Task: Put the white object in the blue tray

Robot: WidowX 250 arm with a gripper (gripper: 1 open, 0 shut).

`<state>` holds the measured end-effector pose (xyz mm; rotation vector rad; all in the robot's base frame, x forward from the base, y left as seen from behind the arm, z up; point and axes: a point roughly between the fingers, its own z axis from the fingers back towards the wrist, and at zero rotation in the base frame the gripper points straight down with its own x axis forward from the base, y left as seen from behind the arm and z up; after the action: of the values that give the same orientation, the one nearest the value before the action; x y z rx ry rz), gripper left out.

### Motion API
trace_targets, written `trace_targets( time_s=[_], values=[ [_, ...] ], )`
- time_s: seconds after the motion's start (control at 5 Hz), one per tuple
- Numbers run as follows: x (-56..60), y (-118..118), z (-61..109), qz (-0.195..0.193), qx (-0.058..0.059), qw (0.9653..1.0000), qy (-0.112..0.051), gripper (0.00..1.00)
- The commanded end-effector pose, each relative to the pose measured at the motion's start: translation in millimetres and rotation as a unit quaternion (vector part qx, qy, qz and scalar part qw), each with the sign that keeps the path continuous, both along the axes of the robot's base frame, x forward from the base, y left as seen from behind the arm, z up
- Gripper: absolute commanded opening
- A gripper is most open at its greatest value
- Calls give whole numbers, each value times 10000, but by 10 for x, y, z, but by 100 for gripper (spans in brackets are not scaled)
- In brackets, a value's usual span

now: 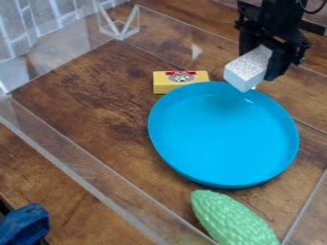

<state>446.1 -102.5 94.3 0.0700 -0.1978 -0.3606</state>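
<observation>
The white object (246,70), a speckled sponge-like block, hangs in the air over the far rim of the blue tray (224,135). My gripper (266,55), black and coming down from the top right, is shut on the block's upper part. The tray is a big round shallow plate on the wooden table, and nothing lies in it.
A yellow packet (181,80) lies just left of the tray's far edge. A bumpy green object (231,220) sits near the tray's front rim. Clear plastic walls (76,144) fence the table on the left and front. A blue object (19,226) shows at the bottom left.
</observation>
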Motion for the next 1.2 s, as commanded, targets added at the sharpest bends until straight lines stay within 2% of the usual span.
trace_targets(
  time_s=[0.0, 1.0],
  values=[
    [-19, 112, 217, 108, -21, 9994, -343, 0],
    [-10, 287, 280, -117, 304, 9974, -642, 0]
  ],
)
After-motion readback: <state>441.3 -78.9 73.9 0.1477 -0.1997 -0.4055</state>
